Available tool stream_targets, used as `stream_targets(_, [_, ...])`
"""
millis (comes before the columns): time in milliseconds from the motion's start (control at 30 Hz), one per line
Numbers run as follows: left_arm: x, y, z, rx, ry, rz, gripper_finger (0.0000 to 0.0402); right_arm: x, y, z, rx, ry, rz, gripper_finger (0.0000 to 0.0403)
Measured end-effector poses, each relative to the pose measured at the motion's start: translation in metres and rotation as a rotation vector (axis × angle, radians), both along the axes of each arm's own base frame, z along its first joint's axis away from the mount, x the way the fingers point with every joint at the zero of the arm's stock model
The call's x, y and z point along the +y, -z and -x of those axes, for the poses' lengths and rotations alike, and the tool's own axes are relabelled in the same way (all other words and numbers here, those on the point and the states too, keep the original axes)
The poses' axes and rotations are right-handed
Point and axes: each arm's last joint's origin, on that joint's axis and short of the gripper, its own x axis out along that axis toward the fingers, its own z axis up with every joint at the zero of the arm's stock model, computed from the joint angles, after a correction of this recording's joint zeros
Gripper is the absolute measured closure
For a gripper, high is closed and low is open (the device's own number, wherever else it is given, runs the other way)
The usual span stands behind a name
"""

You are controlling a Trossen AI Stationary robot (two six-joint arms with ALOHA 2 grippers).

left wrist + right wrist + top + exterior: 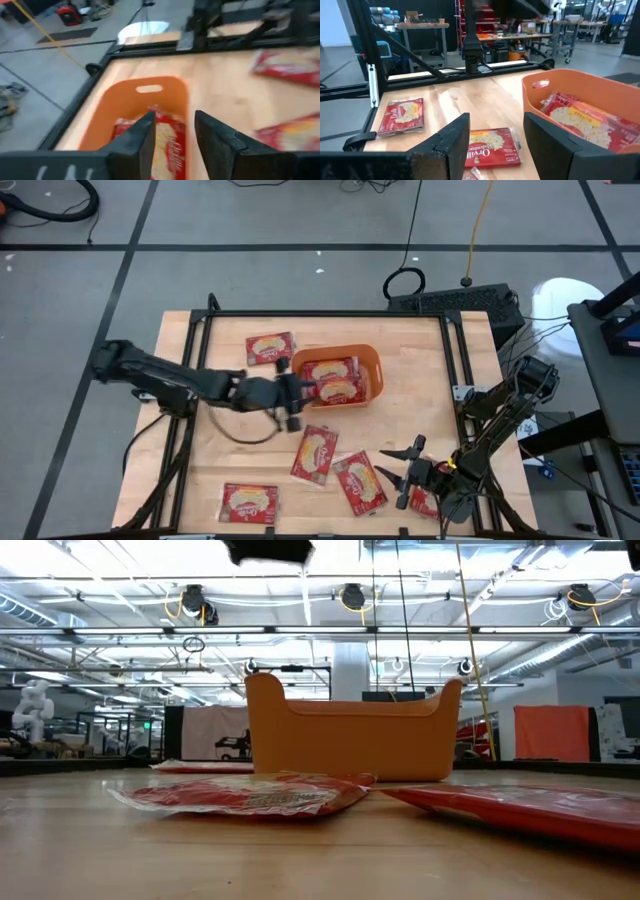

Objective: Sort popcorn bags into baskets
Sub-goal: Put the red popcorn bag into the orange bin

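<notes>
The orange basket (371, 360) stands at the table's middle with two red popcorn bags (335, 380) lying flat in it. My left gripper (300, 392) hovers open at the basket's left rim; in its wrist view the fingers (142, 135) stand apart above a bag (167, 142) that lies in the basket (125, 100). More bags lie flat on the table: one (270, 348) by the far left, two (315, 452) (360, 480) near the middle, one (248, 502) at the near edge. My right gripper (395, 465) is open near the near right, above the table beside another bag (425, 502).
The low view shows the basket (350, 740) behind two flat bags (250, 795) (530, 805), with a dark piece of an arm (270, 550) overhead. The right wrist view sees bags (402, 115) (492, 147) on bare wood and the filled basket (580, 85). Black frame rails line the table's edges.
</notes>
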Motion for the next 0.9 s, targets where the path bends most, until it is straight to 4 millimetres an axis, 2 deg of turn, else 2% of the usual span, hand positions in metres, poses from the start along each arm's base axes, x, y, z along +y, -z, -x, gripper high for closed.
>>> stream_targets(133, [-0.023,-0.01,0.031,0.059,0.07,0.04,0.0291,-0.001,0.004,0.001,0.01,-0.039,-0.042,0.0222])
stream_targets(200, [-0.036,-0.007,0.045,0.098,0.082,0.034,0.0302,-0.001,0.005,0.002,0.009,-0.043,-0.058,0.0222])
stream_targets(333, [-0.062,0.017,0.064,0.134,0.054,-0.009,0.0315,-0.006,0.004,-0.003,-0.025,0.026,-0.066,0.0224])
stream_targets(400, [-0.071,0.03,0.074,0.143,0.042,-0.031,0.0319,-0.016,0.0,-0.017,-0.035,0.083,-0.048,0.0229])
stream_targets(533, [-0.08,0.047,0.082,0.121,0.037,-0.019,0.032,-0.052,-0.022,-0.075,0.053,-0.016,-0.024,0.0238])
stream_targets(600, [-0.081,0.051,0.083,0.108,0.037,-0.007,0.0321,-0.078,-0.035,-0.102,0.118,-0.041,-0.031,0.024])
stream_targets(667, [-0.082,0.053,0.085,0.102,0.028,0.0,0.0321,-0.105,-0.046,-0.122,0.236,-0.021,-0.022,0.0241])
stream_targets(767, [-0.084,0.057,0.087,0.106,0.022,0.02,0.0321,-0.148,-0.067,-0.139,0.44,0.0,-0.021,0.0242])
stream_targets(900, [-0.084,0.061,0.089,0.105,0.019,0.024,0.0321,-0.202,-0.083,-0.143,0.656,-0.097,-0.069,0.0242])
